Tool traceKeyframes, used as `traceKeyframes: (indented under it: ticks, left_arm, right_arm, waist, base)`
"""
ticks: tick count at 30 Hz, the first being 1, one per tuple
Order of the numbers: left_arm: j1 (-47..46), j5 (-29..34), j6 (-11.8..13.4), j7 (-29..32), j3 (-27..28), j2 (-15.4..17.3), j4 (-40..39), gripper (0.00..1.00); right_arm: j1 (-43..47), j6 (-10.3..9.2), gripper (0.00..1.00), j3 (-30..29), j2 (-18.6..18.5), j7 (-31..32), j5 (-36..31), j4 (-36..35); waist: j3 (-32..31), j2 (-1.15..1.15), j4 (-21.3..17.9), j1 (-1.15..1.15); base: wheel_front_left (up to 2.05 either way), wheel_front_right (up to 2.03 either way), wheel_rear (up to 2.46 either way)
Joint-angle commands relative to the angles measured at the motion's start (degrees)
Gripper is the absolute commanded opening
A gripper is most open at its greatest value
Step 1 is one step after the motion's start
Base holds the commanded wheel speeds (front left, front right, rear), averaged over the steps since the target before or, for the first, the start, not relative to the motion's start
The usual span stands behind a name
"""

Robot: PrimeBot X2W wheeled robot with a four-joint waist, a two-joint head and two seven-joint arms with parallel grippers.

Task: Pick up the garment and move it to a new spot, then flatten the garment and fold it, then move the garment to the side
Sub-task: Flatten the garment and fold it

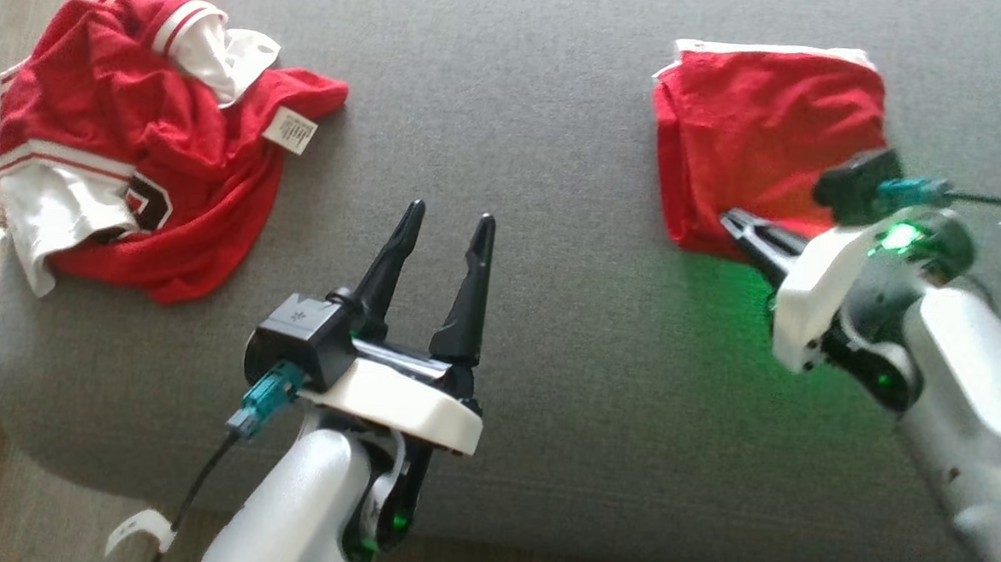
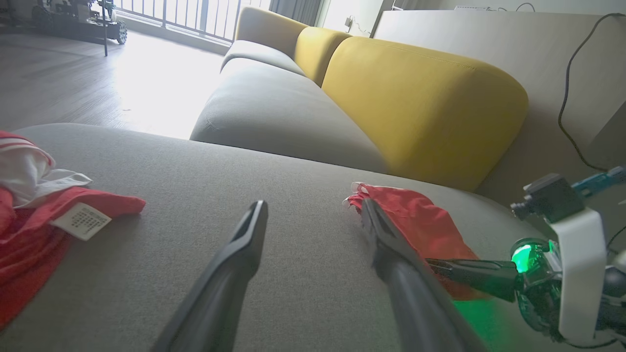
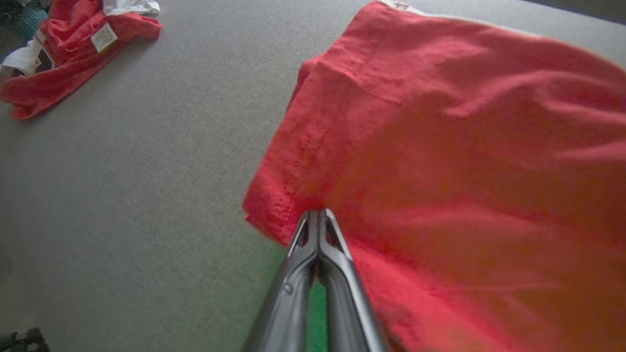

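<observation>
The right hand [image 1: 731, 220] has its two fingers pressed together, tips touching the near corner of the folded red garment [image 1: 765, 132]. Whether any cloth is pinched between them I cannot tell. The garment lies flat on the gray sofa seat [image 1: 518, 102], spreading ahead and to the right of that hand. The left hand [image 1: 451, 216] hangs over bare seat with its fingers apart, holding nothing. To its left lies a crumpled jersey [image 1: 131, 142], red and white, with a white label [image 1: 290, 130] facing up.
</observation>
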Motion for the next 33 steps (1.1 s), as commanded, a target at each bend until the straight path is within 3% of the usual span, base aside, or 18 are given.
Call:
traceKeyframes:
  ticks: [1,6,8,9,10,11,15,24,33]
  left_arm:
    - [0.65,0.61,0.19,-0.29,2.64,-0.02,-1.76,1.00]
    - [1.64,0.78,0.13,-0.29,3.01,-0.02,-0.98,1.00]
    - [2.30,1.00,0.22,-0.29,3.41,-0.02,-0.75,1.00]
    - [2.71,1.14,0.29,-0.29,3.73,-0.02,-0.74,1.00]
    - [3.20,1.25,0.36,-0.29,4.14,-0.02,-0.76,1.00]
    - [3.79,1.30,0.50,-0.29,4.70,-0.02,-0.88,1.00]
    - [6.23,1.46,1.24,-0.29,6.82,0.01,-1.25,1.00]
    - [12.90,1.73,3.01,-0.29,15.46,0.23,-3.74,1.00]
    - [20.87,5.13,2.10,-0.29,19.89,0.94,-4.96,1.00]
  right_arm:
    - [0.78,-0.02,0.00,0.42,1.39,0.13,0.82,-2.04]
    - [3.49,-0.02,0.00,1.17,5.11,-0.84,1.74,-1.17]
    - [4.79,-0.02,0.13,0.65,6.27,-2.31,2.05,-1.06]
    - [5.45,-0.02,0.32,0.07,6.71,-3.34,1.99,-1.07]
    - [6.14,-0.02,0.90,-0.81,7.16,-4.77,1.76,-1.13]
    - [6.91,-0.02,1.00,-1.74,7.66,-6.17,1.47,-1.12]
    - [9.08,-0.02,1.00,-4.78,9.08,-11.13,-0.12,-1.48]
    - [14.42,-0.02,1.00,-14.58,12.73,-25.03,-13.14,-1.43]
    - [24.80,-0.02,1.00,-25.31,17.64,-28.25,-24.01,-7.20]
  waist:
    - [-0.96,0.00,-0.81,0.00]
    - [-3.55,0.00,-1.68,0.00]
    - [-4.80,0.00,-2.11,0.00]
    - [-5.40,0.00,-2.34,0.00]
    - [-6.05,0.00,-2.59,0.00]
    - [-6.81,0.00,-2.89,0.00]
    - [-9.05,0.00,-4.06,0.00]
    - [-14.19,0.00,-7.01,0.00]
    - [-18.69,0.00,-8.67,0.00]
  base:
    - [0.00,0.00,0.00]
    - [0.00,0.00,0.00]
    - [0.00,0.00,0.00]
    - [0.00,0.00,0.00]
    - [0.00,0.00,0.00]
    - [0.00,0.00,0.00]
    - [0.00,0.00,0.00]
    - [0.00,0.00,0.00]
    - [0.00,0.00,0.00]
